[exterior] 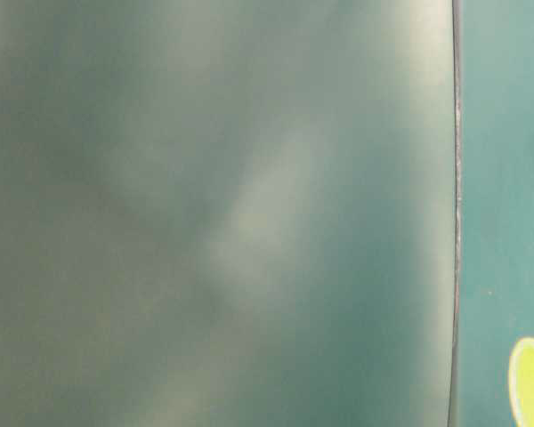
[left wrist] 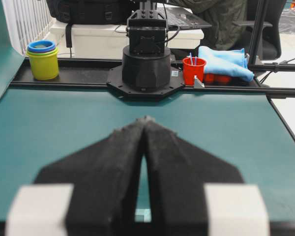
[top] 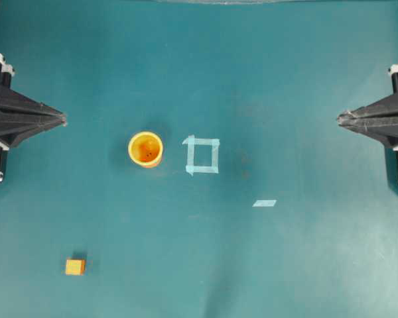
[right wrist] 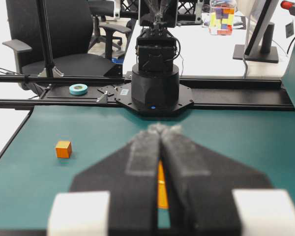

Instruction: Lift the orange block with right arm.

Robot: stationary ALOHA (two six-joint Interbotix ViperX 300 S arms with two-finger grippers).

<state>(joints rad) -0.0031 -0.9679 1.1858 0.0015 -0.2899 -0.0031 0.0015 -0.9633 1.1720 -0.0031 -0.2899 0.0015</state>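
Overhead only: orange block [top: 75, 266] lower left, tape square [top: 202, 156] beside orange cup [top: 145, 150]. Both left gripper [top: 61, 119] and right gripper [top: 341, 119] pressed together, empty. Table-level: mostly blur.

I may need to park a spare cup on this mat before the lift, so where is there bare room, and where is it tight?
Bare mat runs along the top, above the orange cup and tape square, and across the bottom right, below the loose tape strip. The tightest stretch is the middle band, where cup and square sit side by side. Keep off the bottom left corner, where the orange block lies.
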